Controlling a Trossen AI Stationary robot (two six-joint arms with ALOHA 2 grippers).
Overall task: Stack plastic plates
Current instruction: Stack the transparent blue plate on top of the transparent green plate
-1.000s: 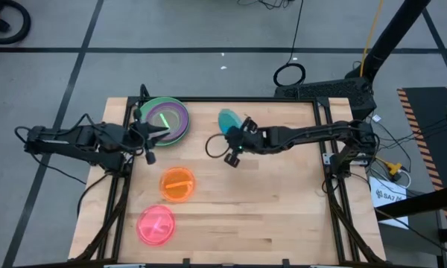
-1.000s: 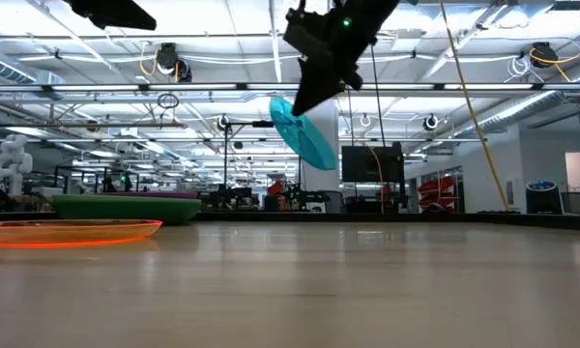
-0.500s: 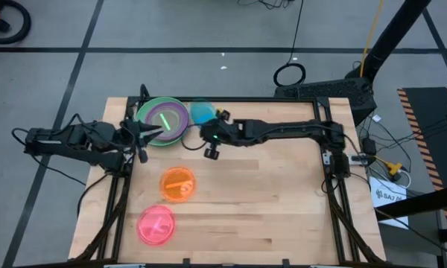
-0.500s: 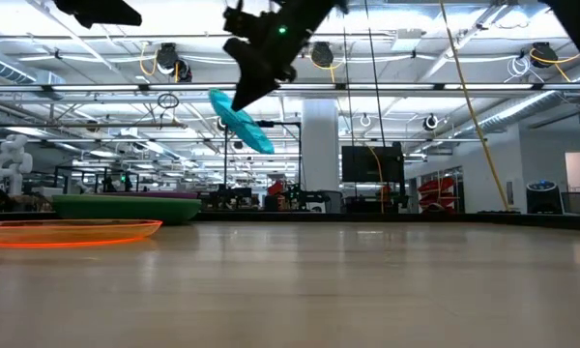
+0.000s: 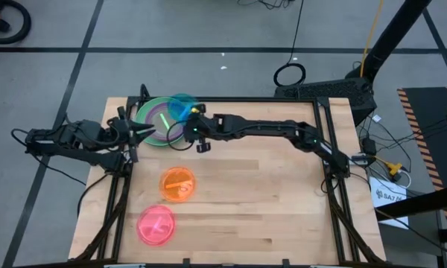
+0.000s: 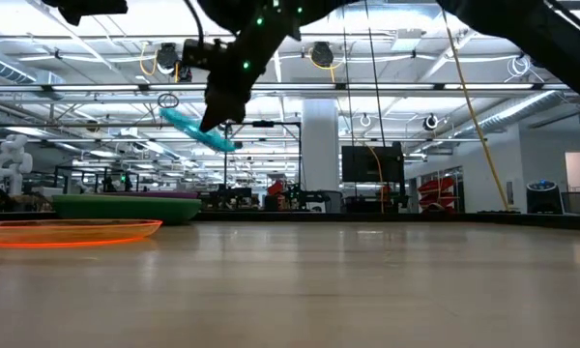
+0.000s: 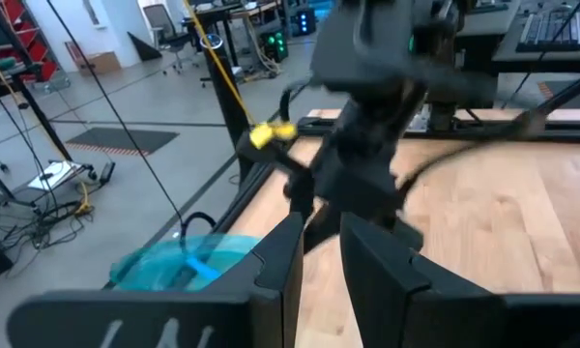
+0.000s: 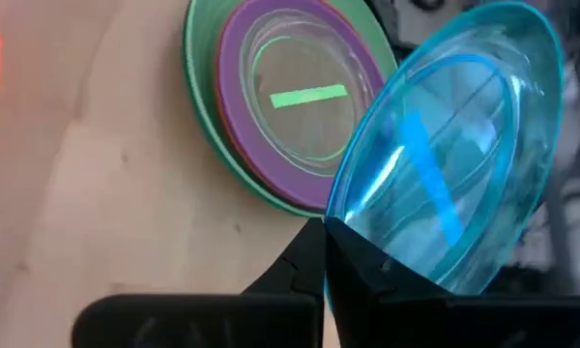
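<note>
A stack (image 5: 161,119) of a green plate, a purple plate (image 8: 261,135) and a small translucent lime plate (image 8: 304,97) rests at the table's far left. My right gripper (image 5: 187,123) reaches in from the right and is shut on a translucent teal plate (image 5: 182,106), held in the air over the stack's far right rim. My left gripper (image 5: 146,131) hovers just left of the stack, fingers slightly apart with nothing between them. A translucent orange plate (image 5: 177,184) and a pink plate (image 5: 156,225) lie flat nearer the front. My right gripper pinches the teal plate's rim (image 8: 340,220) between its two fingers, at the plate's edge toward the table's right. The fingers come from the right, slanting down. The plate is lifted clear and tilted (image 6: 195,129), its left side higher, above the stack.
The table's black frame rail (image 5: 246,99) runs along the far edge, close behind the stack. Bare wood (image 5: 283,193) lies to the right and front of the plates. Cables and a dark stand (image 5: 328,89) sit beyond the far right corner.
My right gripper has swept toward the table's left edge carrying the teal plate, from mid-table to over the stack. Its wrist has rolled, and the plate has tipped from steeply tilted toward flatter. My left gripper has drawn back a little toward the left edge.
</note>
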